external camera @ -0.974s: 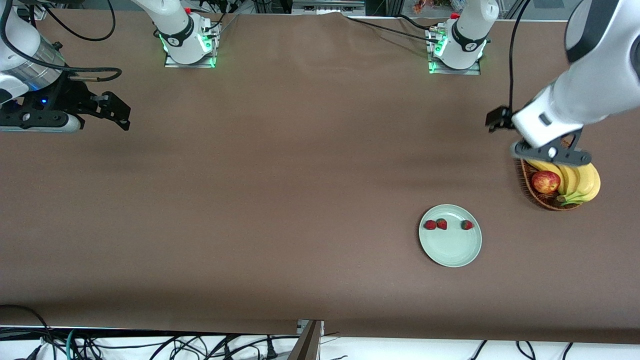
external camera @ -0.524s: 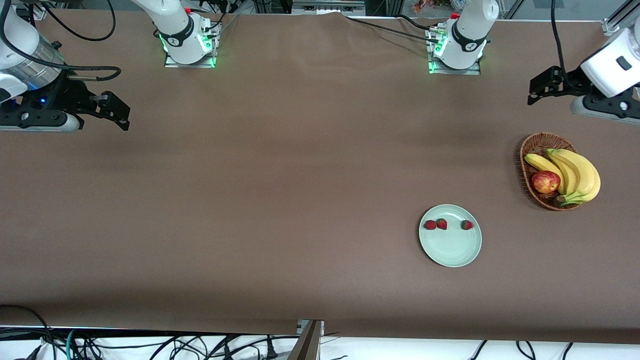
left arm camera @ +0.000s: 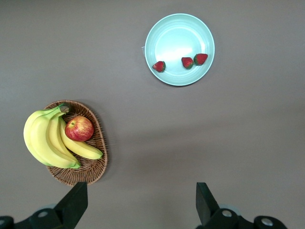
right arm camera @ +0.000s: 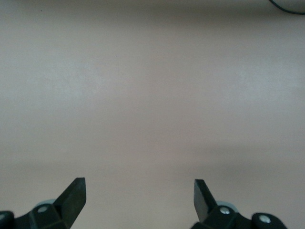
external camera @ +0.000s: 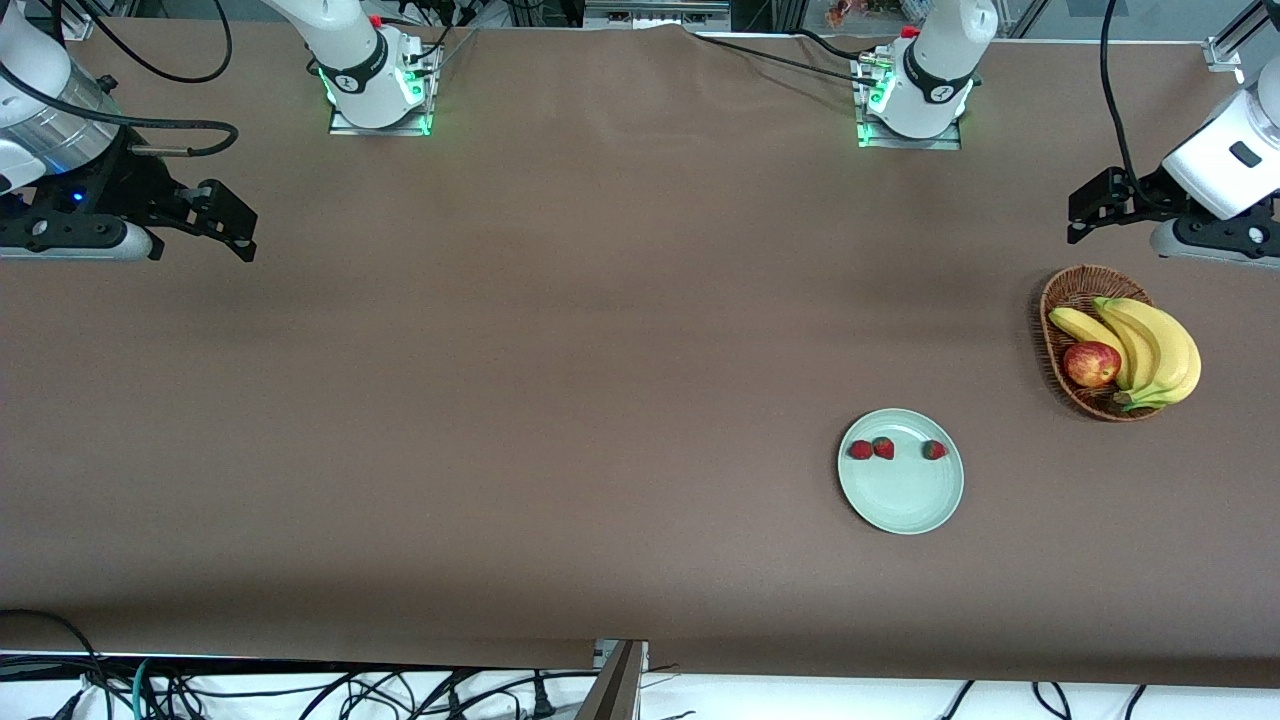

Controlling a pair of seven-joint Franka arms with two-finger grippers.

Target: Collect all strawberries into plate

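Left gripper (external camera: 1085, 215) open, empty, upper right of front frame, above wicker basket (external camera: 1065, 300). Right gripper (external camera: 235, 225) open, empty, upper left, waiting. Three strawberries (external camera: 884, 448) on mint-green plate (external camera: 905, 505), lower right of centre. Collection looks complete; next move likely none beyond parking arms.

Robotics lab: bolted arm bases (external camera: 378, 85), loose cables (external camera: 300, 690).

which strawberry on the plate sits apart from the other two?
The strawberry toward the left arm's end of the plate. The other two sit side by side, nearly touching, toward the right arm's end; a clear gap separates this one from them.
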